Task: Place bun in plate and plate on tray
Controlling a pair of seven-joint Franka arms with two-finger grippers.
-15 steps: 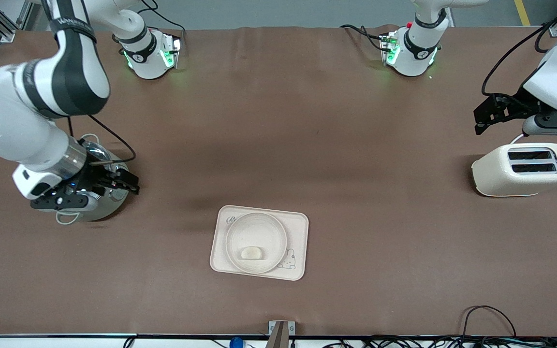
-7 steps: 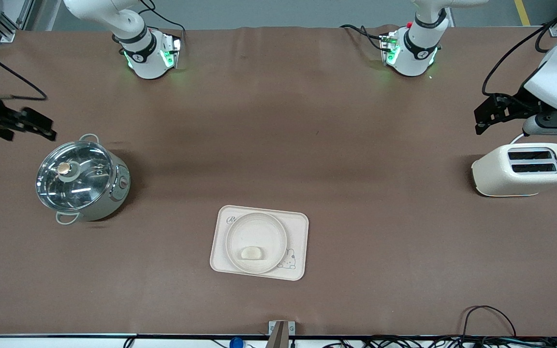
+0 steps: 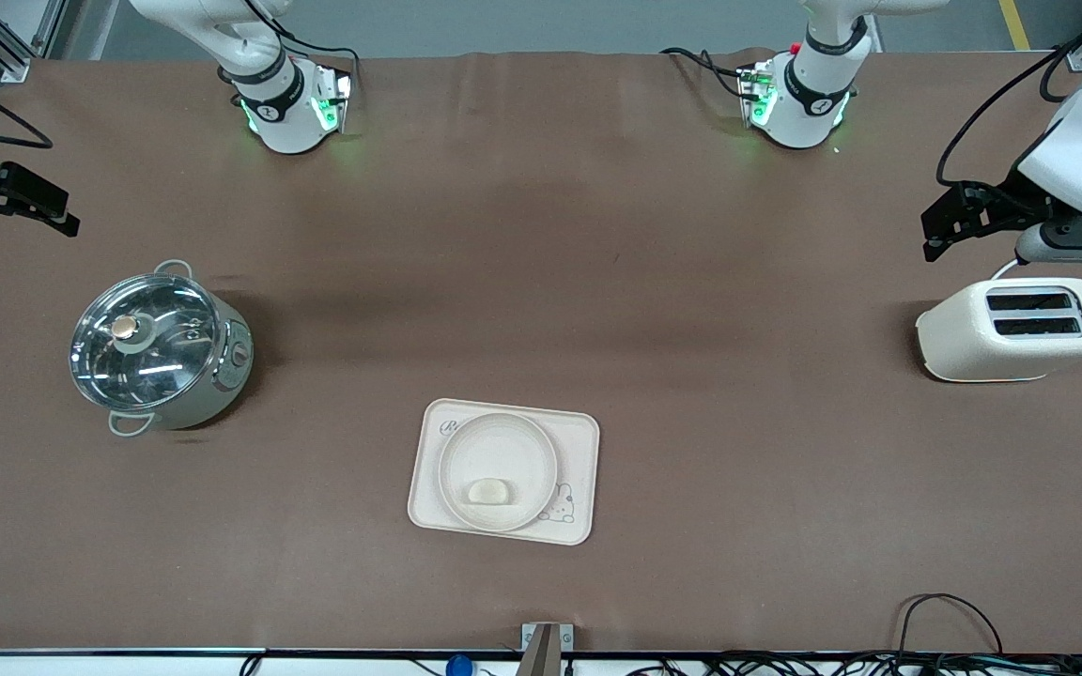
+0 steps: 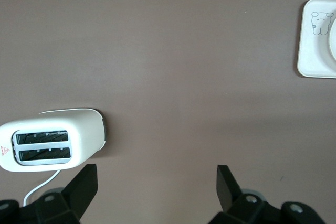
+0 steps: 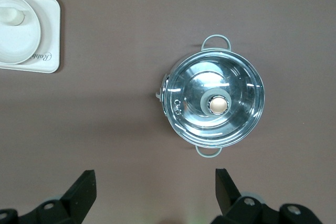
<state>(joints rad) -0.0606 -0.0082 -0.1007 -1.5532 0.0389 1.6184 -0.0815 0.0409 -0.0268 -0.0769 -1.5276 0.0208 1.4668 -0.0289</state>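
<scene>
Cream tray (image 3: 579, 441) — rabbit drawing; cream-white plate (image 3: 498, 447), pale bun (image 3: 488, 491) — brown table (image 3: 541, 235).

One bun (image 3: 488, 490), one plate (image 3: 498, 471), one tray (image 3: 503, 471), one lidded steel pot (image 3: 161, 348), one cream toaster (image 3: 1016, 329), and two grippers, each with two fingers.

A steel pot (image 3: 159, 350) with a glass lid (image 3: 145, 341) sits toward the right arm's end of the table; a cream toaster (image 3: 1016, 329) toward the left arm's.
</scene>
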